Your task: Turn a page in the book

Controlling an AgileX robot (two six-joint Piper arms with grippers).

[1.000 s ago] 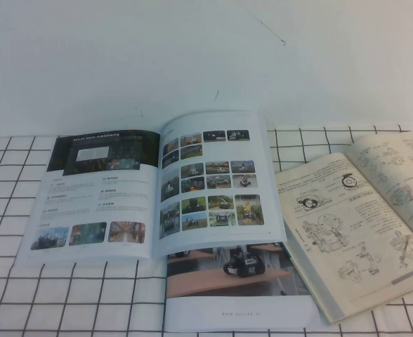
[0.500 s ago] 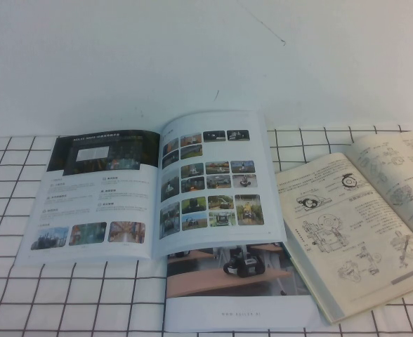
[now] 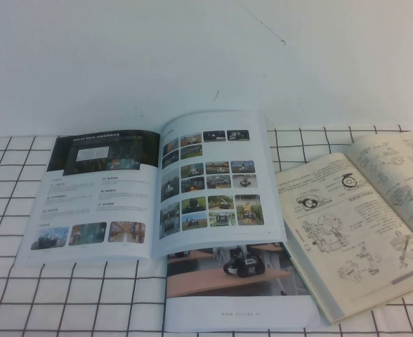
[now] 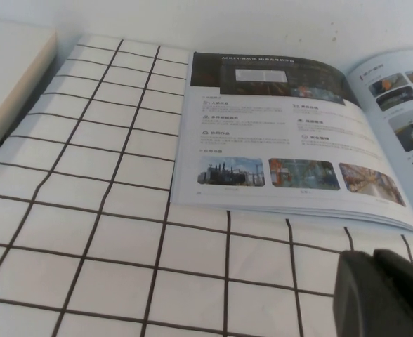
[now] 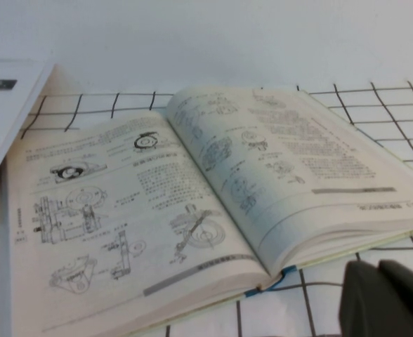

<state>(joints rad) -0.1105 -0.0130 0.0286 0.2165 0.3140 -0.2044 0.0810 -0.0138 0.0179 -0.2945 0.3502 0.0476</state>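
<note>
So the turn hasn't really started as far as I can tell. The book (image 3: 154, 189) is lying open on the checked counter (image 3: 24, 295), left of centre from the high camera, with the dark banner picture on its left leaf and the page (image 3: 213, 179) with the grid of little colour photos on its right. That page bows upward with its right edge raised off the counter, and nothing is touching it.

Neither arm shows up in the high view at all. The left claw (image 4: 385, 295) only pokes into the corner of its own wrist camera as a dark blob, hovering over bare counter just beside the near edge of the book, not touching it. I honestly can't tell whether its fingers are wide or narrow from that sliver. The right claw (image 5: 385, 298) is the same story in its camera: a dark lump low over the counter near the front edge of the yellowish manual (image 5: 192, 196). It's pinched fully closed with nothing in it.

Other clutter: a booklet (image 3: 234, 288) showing a black robot on wood is tucked partly under the book's near right corner, and the manual lies open to the right, its edge close to the photo page.

Basically everything is left to do: reach the photo page's free edge, lift it, sweep it over to the left.
</note>
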